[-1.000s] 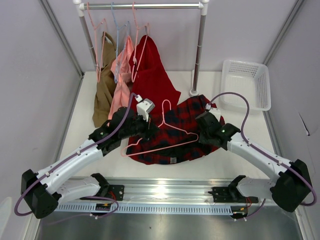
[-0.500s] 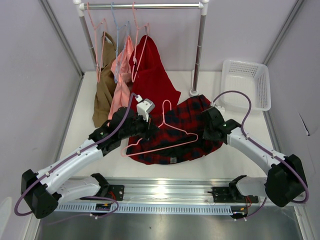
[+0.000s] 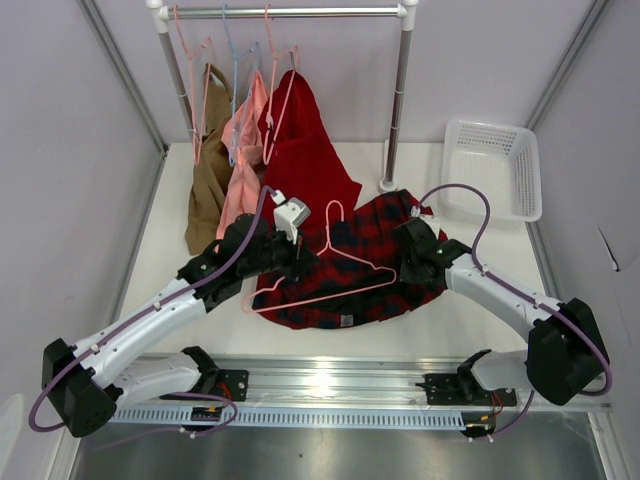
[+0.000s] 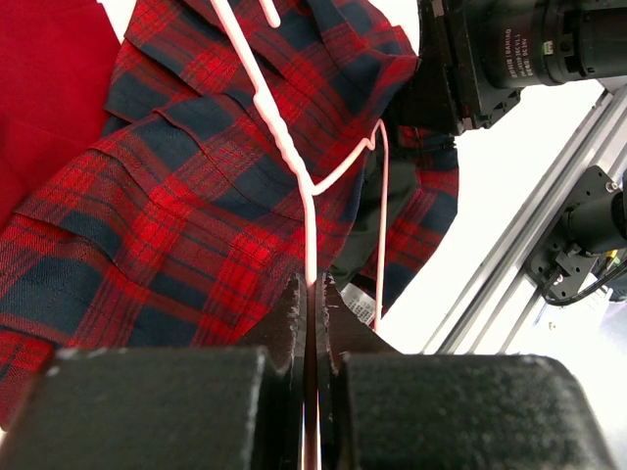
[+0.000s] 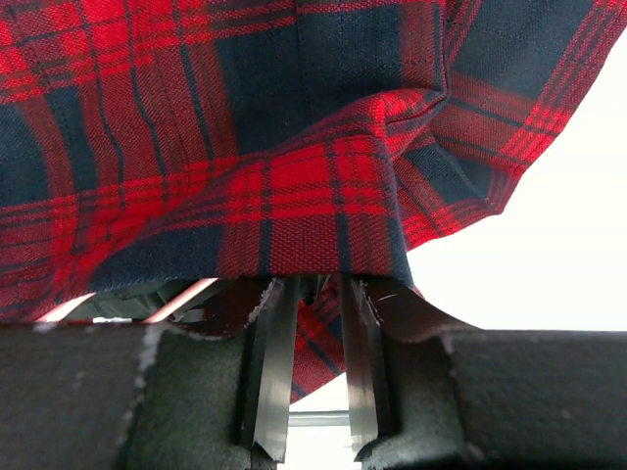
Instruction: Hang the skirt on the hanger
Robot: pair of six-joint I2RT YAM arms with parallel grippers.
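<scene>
- Pinching the hanger (image 4: pixel 312 235) wire tight in my left gripper (image 4: pixel 311 291), to steady it atop the skirt (image 4: pixel 176 186)
- Skirt lies on the table (image 3: pixel 470 315); my right gripper (image 5: pixel 312 294) noses into its edge, probably to lift it, fingers nearly together, whether they pinch cloth I cannot tell

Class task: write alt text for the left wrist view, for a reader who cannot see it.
The left gripper, seen from behind its fingers, is shut on the thin pink wire of the hanger, which runs across the red-and-navy plaid skirt. Some plain red cloth shows at upper left.
</scene>
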